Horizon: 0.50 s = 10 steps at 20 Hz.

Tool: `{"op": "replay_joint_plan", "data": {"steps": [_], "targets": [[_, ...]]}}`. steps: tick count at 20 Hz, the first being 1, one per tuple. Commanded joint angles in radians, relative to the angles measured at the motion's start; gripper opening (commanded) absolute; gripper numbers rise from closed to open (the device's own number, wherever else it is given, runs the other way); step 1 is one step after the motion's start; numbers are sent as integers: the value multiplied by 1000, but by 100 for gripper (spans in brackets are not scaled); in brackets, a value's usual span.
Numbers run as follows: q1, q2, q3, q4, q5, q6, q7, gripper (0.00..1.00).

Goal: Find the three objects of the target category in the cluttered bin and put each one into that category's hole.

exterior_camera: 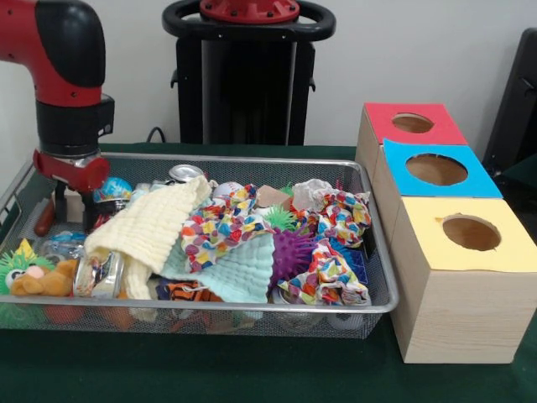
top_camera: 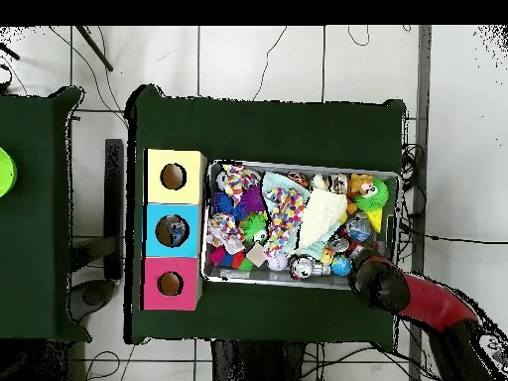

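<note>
The wire mesh bin [exterior_camera: 252, 159] is full of cloths and toys; it also shows in the overhead view [top_camera: 298, 165]. My gripper [exterior_camera: 74, 206] reaches down into the bin's far left corner, next to a blue-patterned ball [exterior_camera: 113, 189]; in the overhead view it is at the bin's lower right [top_camera: 362, 268]. A creased clear plastic bottle [exterior_camera: 312, 192] lies at the far side, right of centre. Another clear shiny piece [exterior_camera: 60, 244] lies near the left end, half buried. The blue-topped box's hole [exterior_camera: 436, 170] is in the middle box; something pale shows inside the hole from above [top_camera: 173, 231].
A red-topped box [exterior_camera: 413, 123] and a yellow-topped box [exterior_camera: 470, 232] flank the blue one, right of the bin. A yellow cloth [exterior_camera: 155, 222], patterned cloths [exterior_camera: 220, 225], a purple spiky ball [exterior_camera: 294, 250], a metal can [exterior_camera: 185, 174] and plush toys [exterior_camera: 38, 277] fill the bin.
</note>
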Motion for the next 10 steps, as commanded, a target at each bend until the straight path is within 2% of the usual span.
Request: {"op": "replay_joint_plan", "data": {"steps": [1, 10], "targets": [[-25, 75, 146, -76, -78, -19, -59, 100], [-16, 126, 147, -109, -112, -57, -24, 100]]}}
